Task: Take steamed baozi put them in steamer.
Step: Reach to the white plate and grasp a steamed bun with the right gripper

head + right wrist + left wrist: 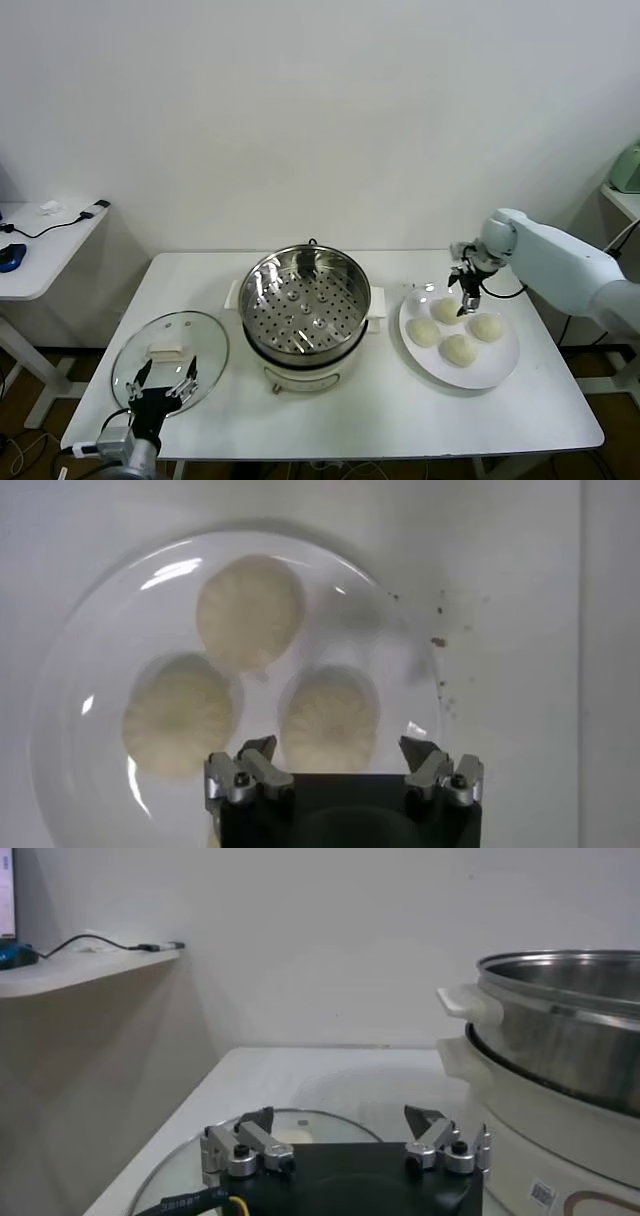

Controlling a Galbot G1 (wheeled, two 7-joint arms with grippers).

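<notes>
On the bench (400, 400), seen from the head, four baozi (455, 330) lie on a white plate (500, 375) to the right of the steamer (305, 305), which holds none. The right hand (466, 296) hangs spread wide over the plate's far edge, holding nothing. The left hand (160, 385) hangs over the glass lid (205, 345) near the front left, also wide and empty.

From the left wrist, the left hand (342, 1130) gapes above the lid (180, 1163), with the steamer (570, 1018) beside it.

From the right wrist, the right hand (340, 765) stands wide above three visible baozi (249, 611), touching none.
</notes>
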